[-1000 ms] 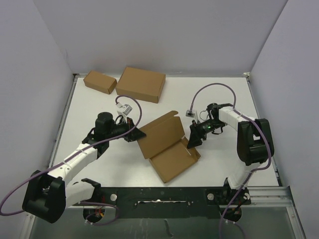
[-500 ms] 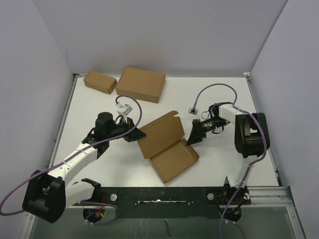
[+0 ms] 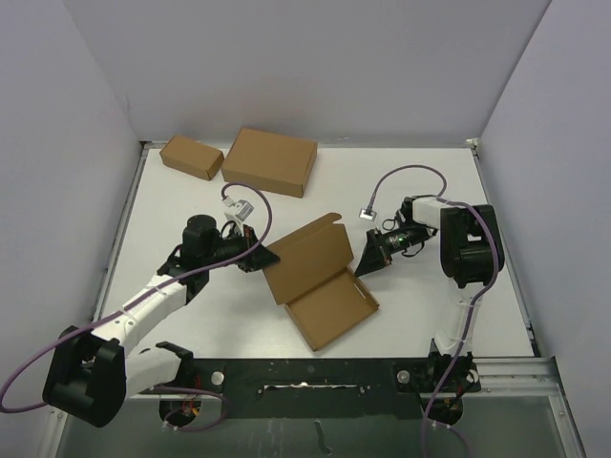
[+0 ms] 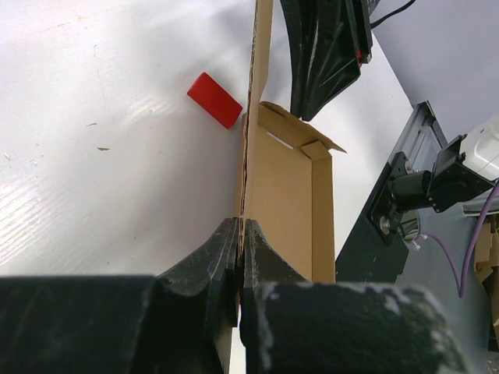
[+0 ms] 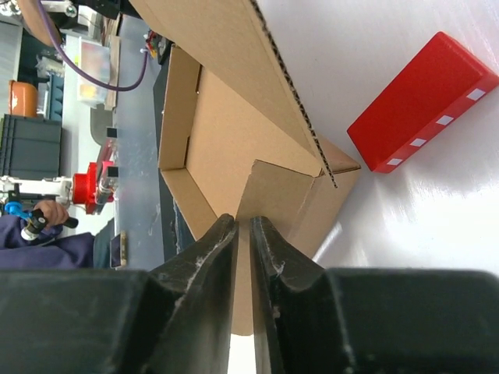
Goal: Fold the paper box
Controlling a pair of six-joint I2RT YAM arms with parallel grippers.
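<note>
Paper box (image 3: 320,277): sitting about mid-tabletop (image 3: 420,172), between the two arms, only half folded. The tray part lies flat on the near side and the big lid panel is tipped up off it.
Left hand (image 3: 256,258): clamped right down on the left edge of that raised panel. In the left wrist view the cardboard (image 4: 281,202) runs edge-on straight out from between the fingers (image 4: 240,226), basically no gap.
Right hand (image 3: 368,265): at the box's right side, fingers (image 5: 243,222) squeezed almost together on a thin side flap at the corner (image 5: 234,125).
Red block (image 4: 214,100): small one, lying on the tabletop just behind the raised panel. It also shows in the right wrist view (image 5: 421,113), close to the box corner. Can't tell if it's touching.
Other boxes: a bigger brown box (image 3: 270,161) and a small brown box (image 3: 192,156) sit closed at the far left, well apart from everything.
</note>
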